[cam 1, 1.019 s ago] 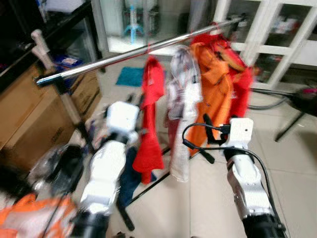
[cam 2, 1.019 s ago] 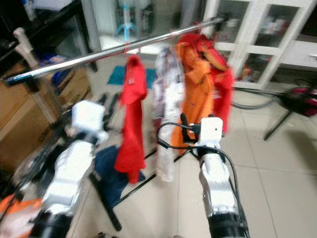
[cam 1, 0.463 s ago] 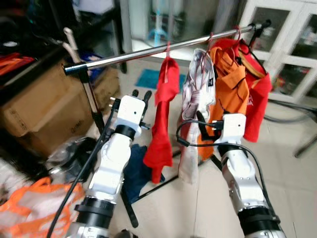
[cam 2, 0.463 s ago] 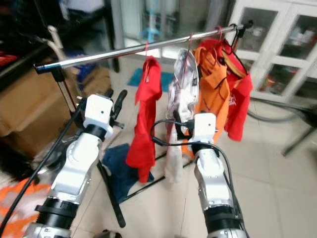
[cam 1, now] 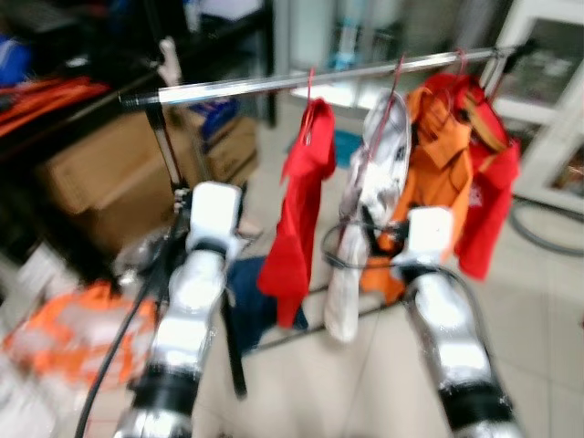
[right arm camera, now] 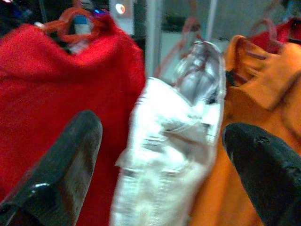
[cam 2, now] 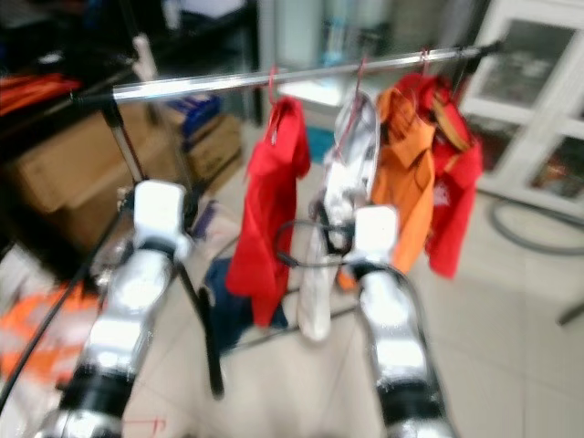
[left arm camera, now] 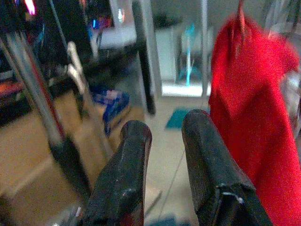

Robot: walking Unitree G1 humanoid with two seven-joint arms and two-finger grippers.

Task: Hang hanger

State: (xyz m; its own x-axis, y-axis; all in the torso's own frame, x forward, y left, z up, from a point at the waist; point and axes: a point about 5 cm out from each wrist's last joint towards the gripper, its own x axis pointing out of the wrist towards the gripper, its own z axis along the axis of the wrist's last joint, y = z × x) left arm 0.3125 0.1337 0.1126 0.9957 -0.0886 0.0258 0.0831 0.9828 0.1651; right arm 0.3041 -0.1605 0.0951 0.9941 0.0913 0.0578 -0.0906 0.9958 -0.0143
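Observation:
A chrome rail (cam 1: pixel 301 80) runs across the blurred head views. On it hang a red garment (cam 1: pixel 297 210) on a red hanger (right arm camera: pixel 77 21), a white garment (cam 1: pixel 370 182), an orange one (cam 1: pixel 438 164) and another red one (cam 1: pixel 488 201). My left gripper (left arm camera: pixel 167 125) is raised left of the first red garment, its fingers a narrow gap apart with nothing between them. My right gripper (right arm camera: pixel 160 129) stands wide open facing the white garment (right arm camera: pixel 174 155), holding nothing. Both silver arms, left (cam 1: pixel 196 292) and right (cam 1: pixel 438 310), reach forward below the rail.
The rack's upright post (cam 1: pixel 164 155) stands by my left arm. Cardboard boxes (cam 1: pixel 100 178) and dark shelves lie at the left. Orange clothing (cam 1: pixel 64 338) and a blue cloth (cam 1: pixel 251 301) are on the tiled floor. A white cabinet (cam 1: pixel 557 100) is at the right.
The whole picture has shifted and blurred, so the camera has moved. Both arms keep about the same raised pose before the hanging garments.

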